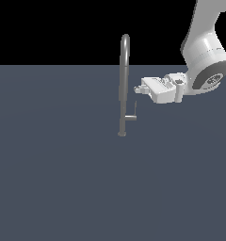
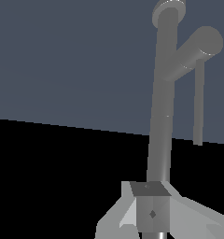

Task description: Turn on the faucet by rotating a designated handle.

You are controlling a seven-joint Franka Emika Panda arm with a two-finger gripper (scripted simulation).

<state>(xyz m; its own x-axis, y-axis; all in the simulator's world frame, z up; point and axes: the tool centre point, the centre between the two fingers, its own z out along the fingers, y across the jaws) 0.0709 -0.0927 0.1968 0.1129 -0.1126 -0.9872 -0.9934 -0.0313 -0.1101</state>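
The handle (image 1: 132, 114) sits below the gripper (image 1: 137, 89), beside the faucet (image 1: 124, 84).

In the exterior view the arm (image 1: 204, 56) runs off the top and right edges, so its upper links and base are unseen. The gripper (image 1: 136, 89) is too small there to tell how its jaws stand or whether they touch the faucet (image 1: 125, 84). In the wrist view the gripper (image 2: 152, 212) is cut off by the picture's edge, its jaws hiding part of the faucet (image 2: 161, 130). The handle (image 2: 193, 56) shows its blade only as a thin, faint strip.
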